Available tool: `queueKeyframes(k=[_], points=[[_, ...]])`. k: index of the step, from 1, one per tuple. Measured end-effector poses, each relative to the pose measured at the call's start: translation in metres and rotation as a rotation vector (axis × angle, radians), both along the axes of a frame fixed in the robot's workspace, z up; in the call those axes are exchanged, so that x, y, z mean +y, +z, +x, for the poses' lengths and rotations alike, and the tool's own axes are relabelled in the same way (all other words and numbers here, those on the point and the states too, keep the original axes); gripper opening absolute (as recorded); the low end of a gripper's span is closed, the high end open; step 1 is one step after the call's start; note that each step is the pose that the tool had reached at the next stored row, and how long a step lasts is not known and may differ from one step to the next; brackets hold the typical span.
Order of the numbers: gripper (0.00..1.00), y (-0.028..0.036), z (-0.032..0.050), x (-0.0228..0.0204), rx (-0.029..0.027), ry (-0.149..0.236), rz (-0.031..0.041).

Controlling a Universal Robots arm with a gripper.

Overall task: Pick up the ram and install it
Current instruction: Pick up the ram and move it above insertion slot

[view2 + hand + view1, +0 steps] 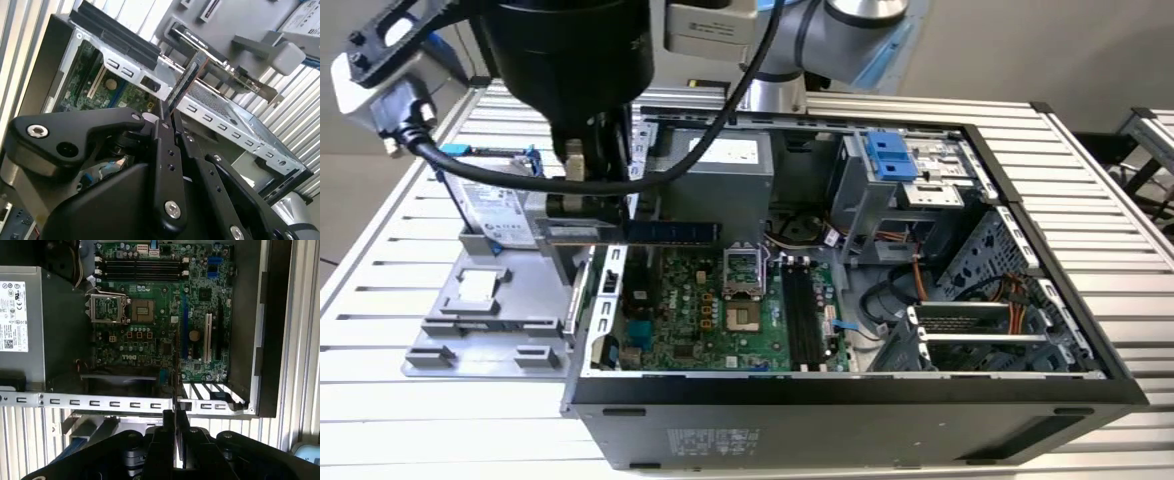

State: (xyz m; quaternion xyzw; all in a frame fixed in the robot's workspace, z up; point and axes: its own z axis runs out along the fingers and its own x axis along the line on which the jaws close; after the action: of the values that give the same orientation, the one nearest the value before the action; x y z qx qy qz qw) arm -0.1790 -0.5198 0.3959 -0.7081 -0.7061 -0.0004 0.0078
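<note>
Ram, the thin, dark bluish memory stick [674, 232], is clamped at one end between the fingers of the black gripper [611, 228]. In the exterior view it juts toward 3 o'clock, above the green motherboard [700, 310] of the open grey computer case [854, 405]. At the gripper's 9 o'clock stands a grey hard drive in a blue bracket [500, 215]. The long black motherboard slots [803, 315] lie at the stick's 4 o'clock, well apart from it.

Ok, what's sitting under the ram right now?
The ram, clamped in the gripper, hangs over the open case's metal rail and the green motherboard. The black memory slots lie farther along the board. The ram's own edge covers the strip right beneath it.
</note>
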Motion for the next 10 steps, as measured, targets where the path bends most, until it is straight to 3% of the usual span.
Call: queueKeyframes(k=[10], points=[[0.00,0.0000,0.0457,0.0000,0.0005,0.000,0.0000]])
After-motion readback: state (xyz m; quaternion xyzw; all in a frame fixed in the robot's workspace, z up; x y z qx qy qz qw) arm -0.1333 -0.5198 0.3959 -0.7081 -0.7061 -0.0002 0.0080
